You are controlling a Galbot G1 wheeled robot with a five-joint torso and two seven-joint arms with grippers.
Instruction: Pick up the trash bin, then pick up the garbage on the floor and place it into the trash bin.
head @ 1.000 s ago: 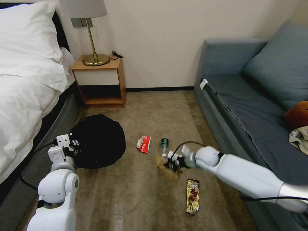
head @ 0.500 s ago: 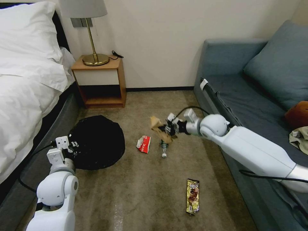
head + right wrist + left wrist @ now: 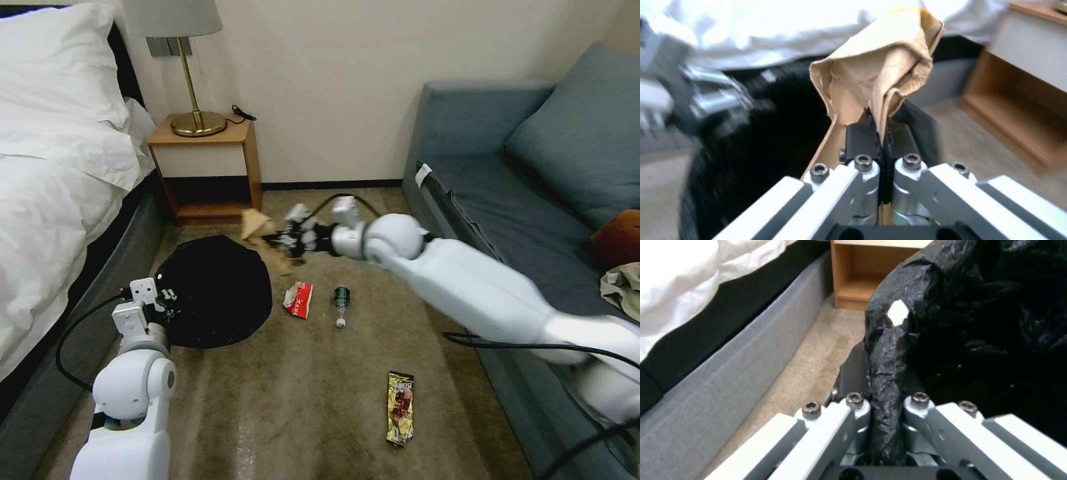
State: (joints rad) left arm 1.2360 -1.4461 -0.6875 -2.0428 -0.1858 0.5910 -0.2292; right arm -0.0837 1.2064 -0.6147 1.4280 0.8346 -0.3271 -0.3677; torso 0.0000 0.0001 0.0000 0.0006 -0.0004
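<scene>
While the left gripper (image 3: 163,298) holds its jaws clamped on the bag-lined rim of the trash bin (image 3: 217,290), the bin is held up over the carpet (image 3: 300,400) beside the bed (image 3: 53,200), just in front of the wooden nightstand (image 3: 210,170). In the left wrist view the gripper (image 3: 885,413) pinches a fold of the black liner (image 3: 951,323) between its fingers (image 3: 853,406). Above the bin's far edge, nearest the nightstand, the right gripper (image 3: 280,240) carries the brown paper wad (image 3: 257,227), jaws shut tight on it; the right wrist view shows the crumpled paper (image 3: 880,73) rising from between the closed fingers (image 3: 862,140), with the dark bin opening below. Three pieces lie on the carpet: the red-and-white wrapper (image 3: 299,299) just beside the bin, the small clear bottle (image 3: 341,305) next to it, and the gold-brown snack packet (image 3: 401,408) well apart, nearer the robot. The blue sofa (image 3: 533,200) runs along the carpet's right edge.
</scene>
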